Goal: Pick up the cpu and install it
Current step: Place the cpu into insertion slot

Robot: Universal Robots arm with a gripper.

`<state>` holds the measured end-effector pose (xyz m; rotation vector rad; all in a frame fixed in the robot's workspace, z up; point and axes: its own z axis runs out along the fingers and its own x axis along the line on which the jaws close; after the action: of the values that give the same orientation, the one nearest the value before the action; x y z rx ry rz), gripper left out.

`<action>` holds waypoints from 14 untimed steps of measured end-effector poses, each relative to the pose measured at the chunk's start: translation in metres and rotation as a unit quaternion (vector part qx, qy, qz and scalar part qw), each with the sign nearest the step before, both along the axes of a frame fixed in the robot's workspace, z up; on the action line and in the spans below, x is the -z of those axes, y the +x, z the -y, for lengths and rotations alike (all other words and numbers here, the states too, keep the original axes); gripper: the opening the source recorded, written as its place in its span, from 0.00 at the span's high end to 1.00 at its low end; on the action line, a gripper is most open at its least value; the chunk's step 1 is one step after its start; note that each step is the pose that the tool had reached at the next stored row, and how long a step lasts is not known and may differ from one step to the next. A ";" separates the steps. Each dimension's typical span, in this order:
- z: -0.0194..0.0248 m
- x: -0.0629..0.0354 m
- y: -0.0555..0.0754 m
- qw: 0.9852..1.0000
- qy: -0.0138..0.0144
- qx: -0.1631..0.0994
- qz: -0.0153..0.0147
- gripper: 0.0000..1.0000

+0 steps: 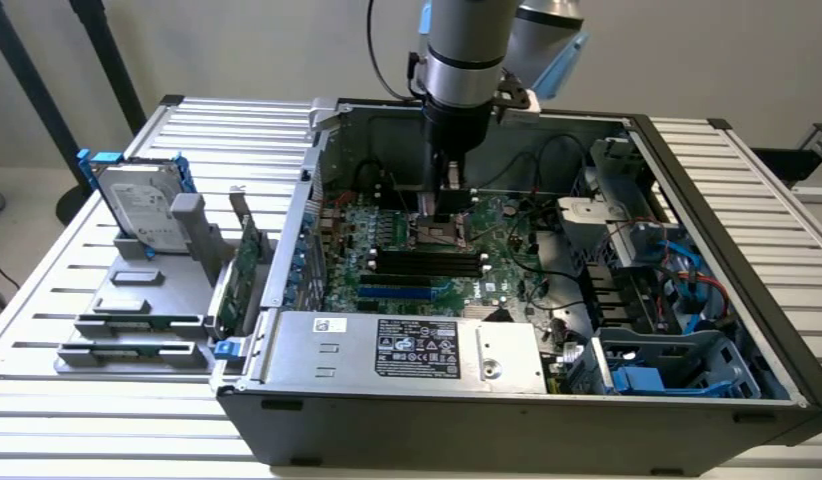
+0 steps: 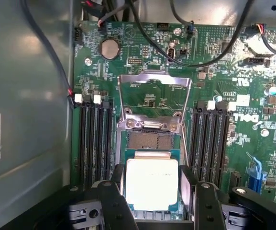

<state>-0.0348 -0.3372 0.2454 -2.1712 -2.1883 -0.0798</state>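
The cpu (image 2: 152,179), a small square chip with a shiny silver top and thin green rim, sits between my gripper's (image 2: 152,191) two black fingers (image 2: 118,184), which press against its opposite edges. It hangs just over the open socket (image 2: 149,139) on the green motherboard (image 2: 142,52), covering part of the socket's contact field. The socket's metal load frame (image 2: 154,81) is flipped up and back. In the exterior view, my gripper (image 1: 445,215) reaches straight down into the open computer case (image 1: 518,430), over the middle of the board.
Black memory slots (image 2: 94,139) flank the socket on both sides, and black cables (image 2: 185,57) loop across the board. A power supply (image 1: 411,345) fills the case's front. Outside, at the exterior view's left, stand a hard drive (image 1: 138,200) with blue brackets and a green card (image 1: 247,262).
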 end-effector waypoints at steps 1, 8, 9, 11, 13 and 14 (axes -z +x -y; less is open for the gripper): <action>0.0000 0.0016 0.000 1.000 0.000 0.008 0.000 0.45; -0.0019 0.0101 0.000 1.000 -0.006 0.016 0.004 0.45; -0.0027 0.0110 0.000 1.000 -0.007 0.016 0.006 0.45; -0.0044 0.0129 0.000 1.000 -0.009 0.016 0.010 0.45; -0.0056 0.0145 -0.001 1.000 -0.011 0.016 0.015 0.45; -0.0062 0.0153 -0.001 1.000 -0.011 0.016 0.018 0.45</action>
<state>-0.0358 -0.3311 0.2301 -2.2352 -2.1826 -0.0970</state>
